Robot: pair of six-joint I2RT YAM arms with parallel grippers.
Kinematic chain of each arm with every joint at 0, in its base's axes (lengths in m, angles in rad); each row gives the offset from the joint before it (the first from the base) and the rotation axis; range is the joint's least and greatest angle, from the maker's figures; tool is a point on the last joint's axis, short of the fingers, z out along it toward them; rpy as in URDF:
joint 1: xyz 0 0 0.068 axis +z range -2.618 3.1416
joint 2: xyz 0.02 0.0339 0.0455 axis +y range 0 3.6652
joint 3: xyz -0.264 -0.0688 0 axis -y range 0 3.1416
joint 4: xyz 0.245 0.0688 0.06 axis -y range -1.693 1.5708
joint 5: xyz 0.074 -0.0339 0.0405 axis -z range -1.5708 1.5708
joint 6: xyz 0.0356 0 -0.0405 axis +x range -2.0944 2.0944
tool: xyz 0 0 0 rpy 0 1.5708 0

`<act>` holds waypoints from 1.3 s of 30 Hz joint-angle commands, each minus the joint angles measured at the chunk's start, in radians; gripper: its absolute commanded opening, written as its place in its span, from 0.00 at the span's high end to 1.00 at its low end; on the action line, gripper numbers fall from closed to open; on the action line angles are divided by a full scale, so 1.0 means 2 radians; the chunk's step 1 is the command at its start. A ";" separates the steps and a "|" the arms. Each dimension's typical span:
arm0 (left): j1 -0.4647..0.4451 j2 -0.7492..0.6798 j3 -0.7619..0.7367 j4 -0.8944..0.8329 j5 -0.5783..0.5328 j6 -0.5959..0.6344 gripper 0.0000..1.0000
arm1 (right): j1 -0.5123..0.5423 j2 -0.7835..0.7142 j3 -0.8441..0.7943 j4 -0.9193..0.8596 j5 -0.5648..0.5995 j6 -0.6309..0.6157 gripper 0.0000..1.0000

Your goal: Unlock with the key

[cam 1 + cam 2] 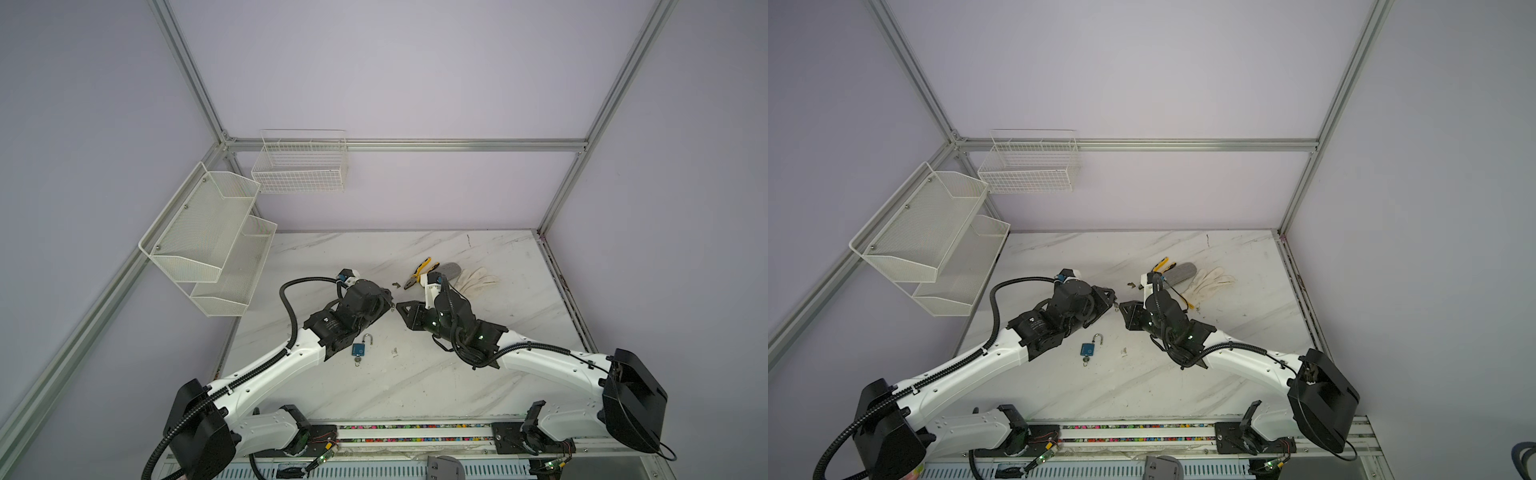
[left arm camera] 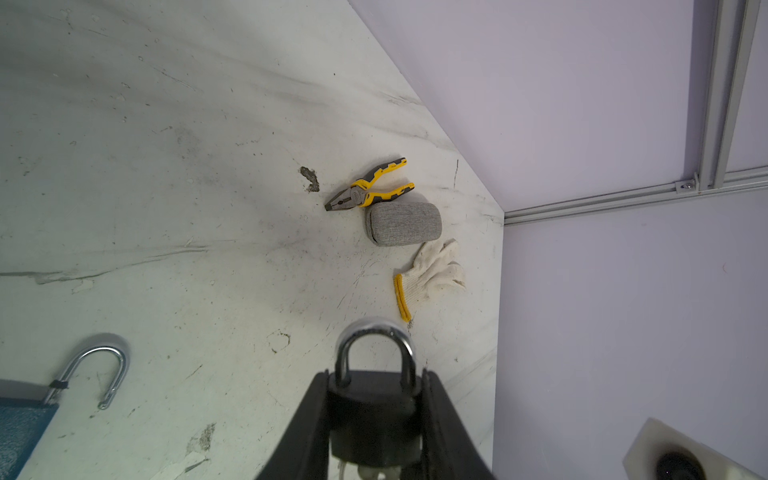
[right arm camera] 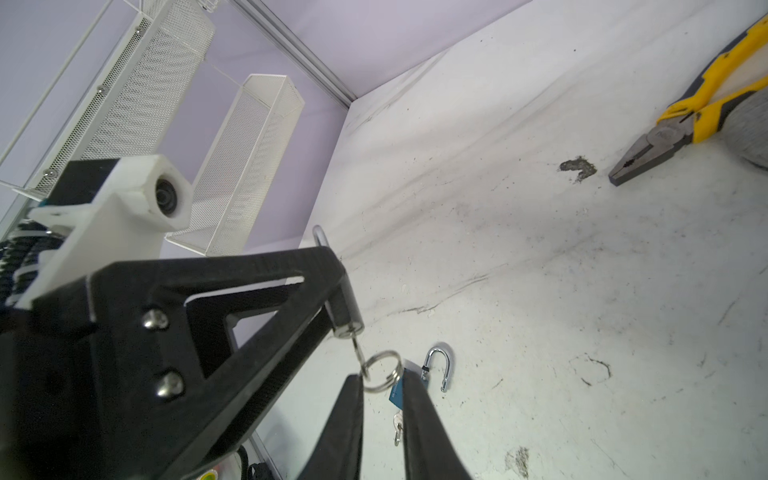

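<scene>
Left hand [image 2: 376, 379] tight on black padlock [image 2: 372, 419] (clear from wrists); right hand [image 3: 381, 376]: grip unclear

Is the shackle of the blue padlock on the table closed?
No, the shackle of the blue padlock is swung open, one end free.

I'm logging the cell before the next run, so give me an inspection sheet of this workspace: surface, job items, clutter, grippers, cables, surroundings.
Surface: marble-pattern table, scuffed, with one dark mark.
Job's things: black padlock, shackle closed, key in its keyhole, key ring hanging; blue padlock lying on the table, shackle open.
Clutter: pliers, grey pouch and white glove, grouped on the far side.
Grippers: left gripper shut on the black padlock; right gripper at the key ring, grip unclear.
Cables: black conduit along each arm.
Surroundings: mesh shelf and wire basket on the walls.
</scene>
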 commanded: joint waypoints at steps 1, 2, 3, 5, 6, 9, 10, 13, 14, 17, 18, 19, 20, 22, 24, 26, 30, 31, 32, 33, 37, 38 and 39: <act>-0.002 -0.013 -0.002 0.025 0.006 0.004 1.00 | -0.002 -0.005 0.004 0.008 -0.003 -0.005 0.79; -0.002 -0.013 -0.003 0.025 0.005 0.004 1.00 | -0.002 -0.005 0.005 0.010 -0.005 -0.006 0.79; -0.002 -0.013 -0.004 0.025 0.005 0.004 1.00 | -0.002 -0.003 0.007 0.011 -0.007 -0.007 0.79; -0.002 -0.016 -0.005 0.026 0.003 0.004 1.00 | -0.002 0.000 0.011 0.008 -0.008 -0.012 0.79; -0.002 -0.016 -0.005 0.025 0.002 0.004 1.00 | -0.002 0.000 0.012 0.007 -0.006 -0.013 0.79; -0.002 -0.016 -0.004 0.026 0.005 0.004 1.00 | -0.002 0.005 0.008 0.014 -0.013 -0.011 0.79; -0.002 -0.016 -0.002 0.026 0.008 0.004 1.00 | -0.003 0.005 0.008 0.013 -0.012 -0.009 0.79; -0.002 -0.016 0.000 0.029 0.020 0.004 1.00 | -0.002 0.005 0.012 0.022 -0.011 -0.010 0.79; -0.002 -0.016 -0.001 0.030 0.023 0.004 1.00 | -0.002 0.005 0.015 0.022 -0.012 -0.010 0.80; -0.002 -0.016 -0.001 0.035 0.029 0.001 1.00 | -0.002 0.022 0.023 0.018 -0.013 -0.012 0.80; -0.002 -0.017 0.000 0.035 0.031 0.002 1.00 | -0.003 0.025 0.024 0.020 -0.012 -0.013 0.81; -0.002 -0.017 -0.001 0.036 0.033 0.001 1.00 | -0.004 0.028 0.024 0.021 -0.012 -0.014 0.81; -0.003 -0.018 -0.001 0.037 0.034 0.001 1.00 | -0.003 0.030 0.025 0.021 -0.012 -0.014 0.82; -0.002 -0.021 -0.003 0.040 0.034 0.000 1.00 | -0.005 0.036 0.025 0.023 -0.015 -0.013 0.83; -0.002 -0.023 -0.003 0.041 0.035 0.001 1.00 | -0.005 0.038 0.023 0.025 -0.018 -0.013 0.87; -0.002 -0.024 -0.005 0.044 0.036 0.001 1.00 | -0.006 0.034 0.019 0.029 -0.021 -0.009 0.88; -0.002 -0.031 -0.016 0.058 0.041 -0.007 1.00 | -0.008 0.025 0.006 0.050 -0.040 0.006 0.95; -0.002 -0.033 -0.021 0.065 0.044 -0.011 1.00 | -0.010 0.024 0.003 0.057 -0.052 0.010 0.97; -0.002 -0.035 -0.025 0.070 0.047 -0.015 1.00 | -0.011 0.023 0.000 0.067 -0.061 0.016 0.98; -0.002 -0.037 -0.031 0.078 0.052 -0.022 1.00 | -0.012 0.021 -0.005 0.082 -0.074 0.024 0.99; -0.002 -0.043 -0.047 0.114 0.066 -0.035 1.00 | -0.019 0.019 -0.028 0.162 -0.132 0.076 1.00; -0.003 -0.043 -0.049 0.119 0.069 -0.035 1.00 | -0.020 0.020 -0.029 0.175 -0.142 0.088 1.00; -0.003 -0.043 -0.051 0.128 0.072 -0.035 1.00 | -0.021 0.025 -0.029 0.187 -0.155 0.100 1.00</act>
